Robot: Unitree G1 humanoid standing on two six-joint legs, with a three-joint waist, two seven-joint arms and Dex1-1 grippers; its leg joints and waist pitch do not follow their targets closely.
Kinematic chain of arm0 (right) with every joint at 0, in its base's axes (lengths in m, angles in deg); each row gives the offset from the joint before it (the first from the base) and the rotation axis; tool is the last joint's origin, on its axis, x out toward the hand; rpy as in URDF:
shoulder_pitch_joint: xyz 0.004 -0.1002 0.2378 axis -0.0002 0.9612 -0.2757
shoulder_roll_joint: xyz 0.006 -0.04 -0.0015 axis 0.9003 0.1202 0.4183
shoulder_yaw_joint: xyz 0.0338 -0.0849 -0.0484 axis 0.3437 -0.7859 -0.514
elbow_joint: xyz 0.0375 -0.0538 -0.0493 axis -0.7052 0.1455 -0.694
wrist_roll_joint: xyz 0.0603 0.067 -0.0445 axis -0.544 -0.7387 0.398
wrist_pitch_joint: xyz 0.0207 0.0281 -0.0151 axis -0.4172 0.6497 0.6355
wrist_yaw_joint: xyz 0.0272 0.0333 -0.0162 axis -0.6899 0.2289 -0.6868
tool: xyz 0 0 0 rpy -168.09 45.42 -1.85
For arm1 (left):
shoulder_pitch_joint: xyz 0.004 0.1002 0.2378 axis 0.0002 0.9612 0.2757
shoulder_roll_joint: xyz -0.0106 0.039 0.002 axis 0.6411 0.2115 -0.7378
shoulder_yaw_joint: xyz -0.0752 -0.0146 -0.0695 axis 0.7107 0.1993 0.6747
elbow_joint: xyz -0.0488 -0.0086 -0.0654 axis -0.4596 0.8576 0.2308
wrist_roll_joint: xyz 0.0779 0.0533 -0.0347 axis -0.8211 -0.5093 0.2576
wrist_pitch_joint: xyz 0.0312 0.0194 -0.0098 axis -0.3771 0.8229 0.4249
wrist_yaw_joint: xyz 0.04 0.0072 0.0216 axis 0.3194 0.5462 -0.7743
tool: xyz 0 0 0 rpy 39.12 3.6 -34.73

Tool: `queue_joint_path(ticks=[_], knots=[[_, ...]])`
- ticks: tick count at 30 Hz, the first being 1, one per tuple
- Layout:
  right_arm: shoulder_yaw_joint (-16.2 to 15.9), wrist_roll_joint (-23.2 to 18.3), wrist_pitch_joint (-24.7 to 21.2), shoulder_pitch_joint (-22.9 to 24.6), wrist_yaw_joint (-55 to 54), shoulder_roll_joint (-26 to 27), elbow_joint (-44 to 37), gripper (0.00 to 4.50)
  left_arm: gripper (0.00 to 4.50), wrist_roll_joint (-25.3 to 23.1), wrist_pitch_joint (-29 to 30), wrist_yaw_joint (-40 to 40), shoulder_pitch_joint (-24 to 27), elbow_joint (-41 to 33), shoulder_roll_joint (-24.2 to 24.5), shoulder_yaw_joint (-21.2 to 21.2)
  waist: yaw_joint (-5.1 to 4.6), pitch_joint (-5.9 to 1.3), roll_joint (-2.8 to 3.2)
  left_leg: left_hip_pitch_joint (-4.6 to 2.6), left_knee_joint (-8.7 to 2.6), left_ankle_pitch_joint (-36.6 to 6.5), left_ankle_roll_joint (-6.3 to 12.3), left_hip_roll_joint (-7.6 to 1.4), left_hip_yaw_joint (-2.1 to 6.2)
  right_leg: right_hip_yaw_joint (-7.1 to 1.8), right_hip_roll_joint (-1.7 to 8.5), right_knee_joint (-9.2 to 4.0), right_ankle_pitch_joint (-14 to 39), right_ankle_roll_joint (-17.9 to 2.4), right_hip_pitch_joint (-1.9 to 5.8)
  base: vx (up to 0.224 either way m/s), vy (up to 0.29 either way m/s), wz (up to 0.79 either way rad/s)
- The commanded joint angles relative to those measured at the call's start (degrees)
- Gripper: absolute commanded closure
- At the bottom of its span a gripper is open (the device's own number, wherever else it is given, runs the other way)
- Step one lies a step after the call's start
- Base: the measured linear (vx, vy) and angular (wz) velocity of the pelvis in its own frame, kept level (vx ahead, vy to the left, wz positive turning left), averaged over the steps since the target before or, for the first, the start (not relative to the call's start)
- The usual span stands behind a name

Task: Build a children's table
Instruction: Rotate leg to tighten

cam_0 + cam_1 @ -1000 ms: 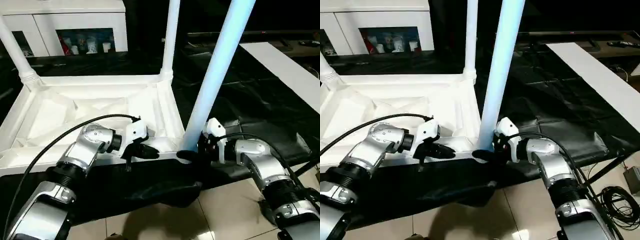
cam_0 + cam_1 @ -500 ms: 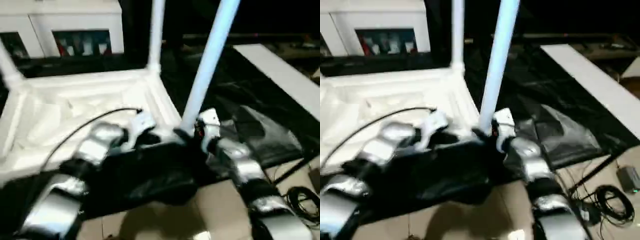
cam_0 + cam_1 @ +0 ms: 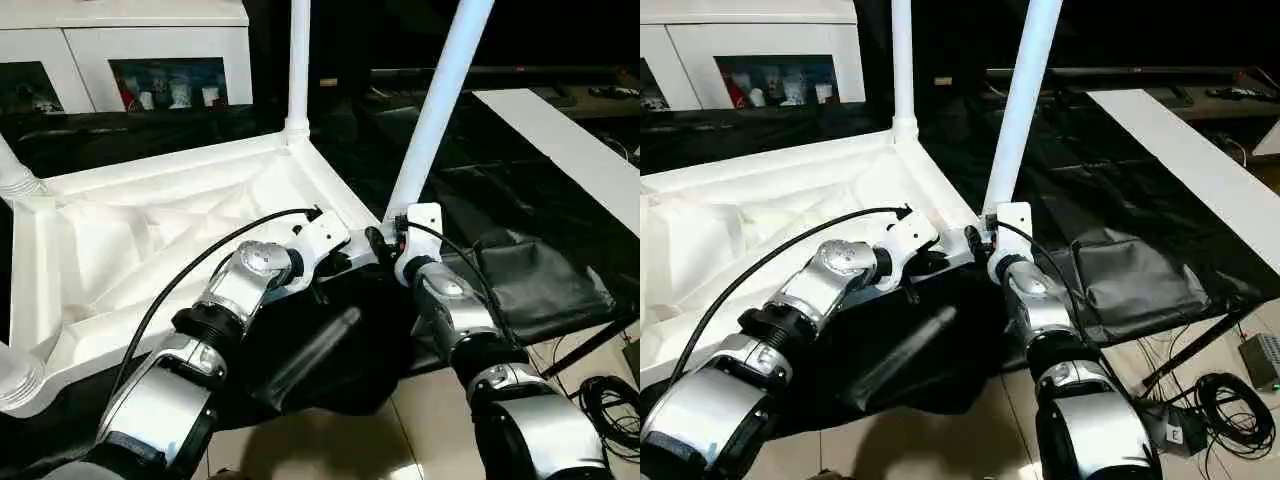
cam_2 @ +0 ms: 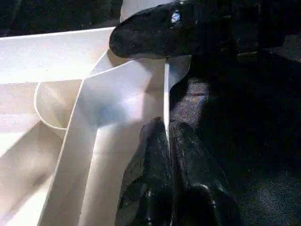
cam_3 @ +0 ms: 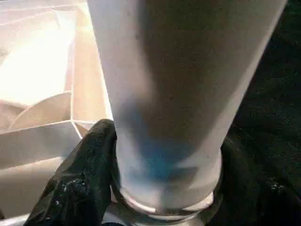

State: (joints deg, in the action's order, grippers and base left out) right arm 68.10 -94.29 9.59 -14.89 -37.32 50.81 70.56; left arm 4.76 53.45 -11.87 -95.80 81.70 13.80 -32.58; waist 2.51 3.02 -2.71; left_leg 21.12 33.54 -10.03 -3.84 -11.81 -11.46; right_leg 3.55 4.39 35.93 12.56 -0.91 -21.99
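A: Right pincer [image 5: 162, 188]: clamped round leg [image 3: 437, 110] base, near corner socket. Left pincer [image 4: 168, 141]: together, pinching top [image 3: 150, 215] rim, at nine o'clock of the leg.

B: Step: seating this leg. Next: press down, twist firm.

We see the table top [image 3: 150, 230] in plain white — its ribbed underside faces us, unpatterned. The legs [image 3: 440, 100] rising from it are white too, the nearest tinged pale blue low down. Beside that leg, our claws' fingers [image 4: 160, 155] are glossy black, our forearms [image 3: 240, 290] silver. Under the top lies a black sheet [image 3: 520, 270]; behind it, a white cabinet [image 3: 120, 40].
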Motion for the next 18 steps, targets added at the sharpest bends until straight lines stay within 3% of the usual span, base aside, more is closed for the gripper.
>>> queue_joint_path(ticks=[1, 5, 7, 9, 11, 13, 18], knots=[[-1.0, -1.03, 3.6, 0.23, 6.18, 0.11, -2.31, 1.23, 4.5, -0.29, -1.03, 0.47, 1.43, 1.79, 1.27, -0.38, 0.07, -3.67, 0.19, -0.71, -3.55, -9.55, 2.75, -1.88, 0.86, -2.87, 4.01, -4.37, 3.58, -13.16, 2.32, 0.0, 0.0, 0.0], [-2.85, -1.67, 5.09, 1.82, 14.81, -2.83, -6.51, 0.89, 4.5, 0.18, -3.82, 4.5, 2.65, 0.86, 2.94, -0.61, -0.07, -3.61, 0.02, -0.27, -3.49, -8.52, 4.08, -1.76, 0.87, -2.78, 3.91, -4.15, 1.6, -13.35, 2.66, 0.0, 0.0, 0.0], [-3.29, -2.26, 3.99, 2.46, 18.27, -3.92, -8.0, 0.67, 4.5, 0.26, -4.01, 5.7, 3.0, 0.45, 3.47, -0.67, -0.23, -3.55, 0.17, -0.56, -3.5, -9.53, 4.55, -1.86, 0.91, -2.75, 3.91, -4.42, 3.13, -13.49, 2.54, 0.0, 0.0, 0.0], [-5.81, -1.37, 2.94, 4.44, 25.68, -7.88, -11.24, 0.67, 4.5, 0.66, -5.63, 9.65, 4.17, -1.16, 4.94, -1.23, -0.22, -3.51, 0.46, -0.69, -3.52, -9.83, 4.34, -1.96, 0.94, -2.77, 3.86, -4.49, 4.0, -13.79, 2.39, 0.0, 0.0, 0.0], [-9.32, -0.42, 1.75, 7.66, 36.58, -13.73, -16.01, 0.67, 4.5, 2.26, -9.24, 16.35, 5.97, -4.0, 6.82, -1.92, -0.1, -3.57, 0.31, -0.6, -3.38, -9.16, 4.82, -2.05, 0.87, -2.84, 3.83, -4.3, 2.06, -14.12, 2.5, 0.0, 0.0, 0.0], [-9.95, -0.62, 0.82, 8.52, 39.71, -15.14, -17.39, 0.67, 4.5, 2.74, -9.34, 18.14, 6.39, -4.81, 7.35, -2.09, 0.15, -3.58, 0.18, -0.44, -3.28, -8.7, 5.77, -2.04, 0.86, -2.84, 3.84, -4.19, 0.76, -14.48, 2.76, 0.0, 0.0, 0.0], [-12.11, -1.67, -3.12, 10.9, 49.51, -19.48, -21.49, 0.67, 4.5, 4.88, -8.99, 25.84, 7.69, -8.04, 9.77, -2.79, 0.19, -3.42, 0.25, -0.69, -3.48, -10.88, 4.52, -2.2, 0.92, -2.73, 3.84, -4.48, 5.05, -14.59, 2.41, 0.0, 0.0, 0.0]])
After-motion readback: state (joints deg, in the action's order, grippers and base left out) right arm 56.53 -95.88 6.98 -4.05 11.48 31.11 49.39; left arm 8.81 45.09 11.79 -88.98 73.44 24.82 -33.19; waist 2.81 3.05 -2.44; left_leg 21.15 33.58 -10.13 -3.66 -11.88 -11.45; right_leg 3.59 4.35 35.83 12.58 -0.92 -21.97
